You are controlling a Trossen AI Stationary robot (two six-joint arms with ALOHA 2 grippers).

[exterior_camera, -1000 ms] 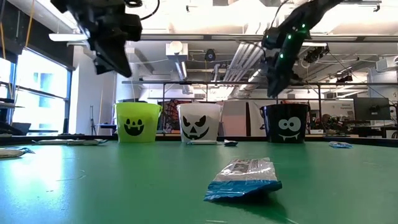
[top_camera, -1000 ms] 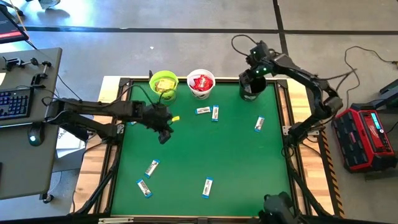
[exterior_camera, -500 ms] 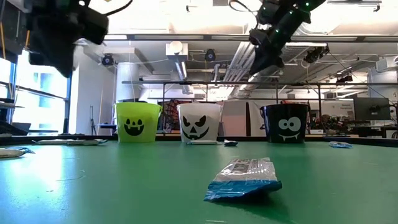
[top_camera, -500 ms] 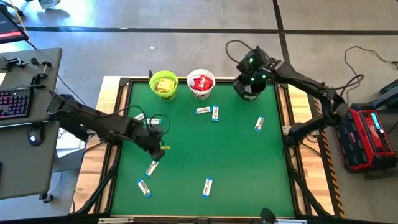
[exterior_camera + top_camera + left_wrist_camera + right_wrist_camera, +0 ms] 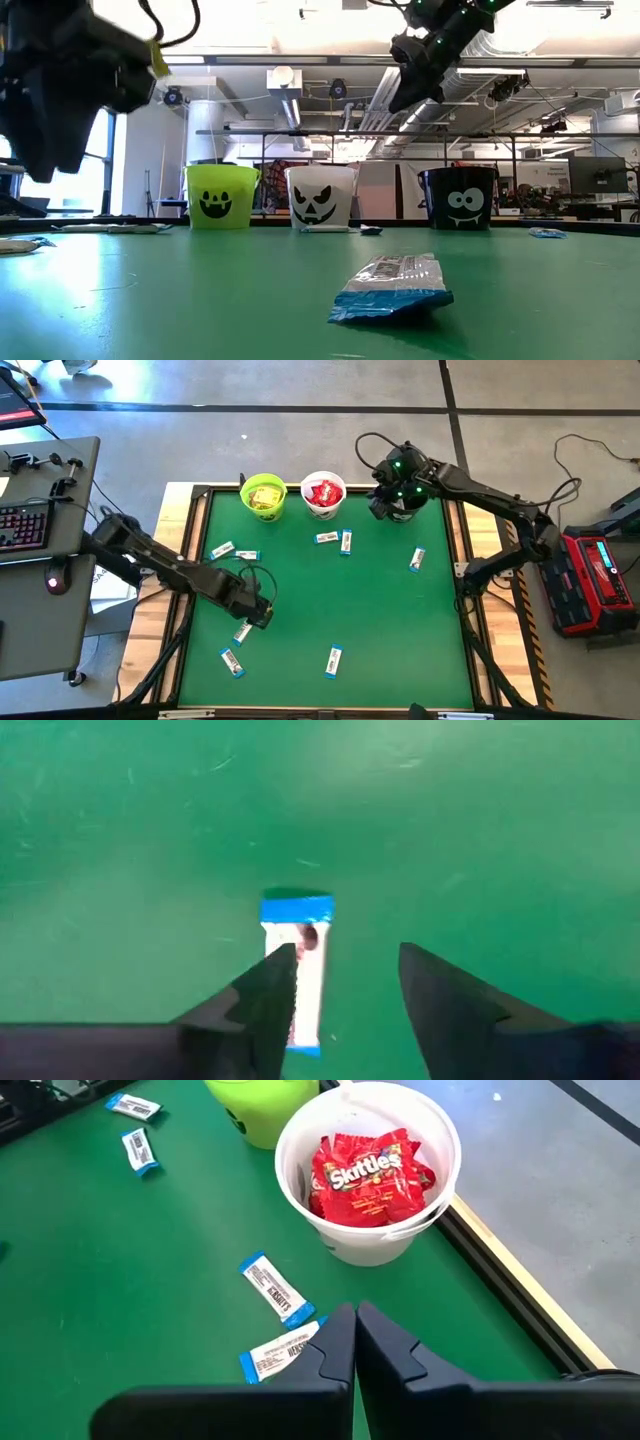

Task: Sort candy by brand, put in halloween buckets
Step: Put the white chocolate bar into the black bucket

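The green table (image 5: 380, 620) is filling the frame's middle, three buckets (image 5: 323, 495) lining its upper edge. The left gripper (image 5: 258, 616), having swung down from the lime bucket (image 5: 263, 497), is hovering released over a blue-and-white bar (image 5: 303, 978) at lower left: next pick beginning. The right gripper (image 5: 385, 503), now clenched empty, is holding still over the black bucket (image 5: 405, 505).

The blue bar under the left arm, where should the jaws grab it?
Grab the bar across its narrow middle, coming straight down from above. It lies flat on the mat, long and thin, so only its two long edges fit between the left gripper's open jaws.
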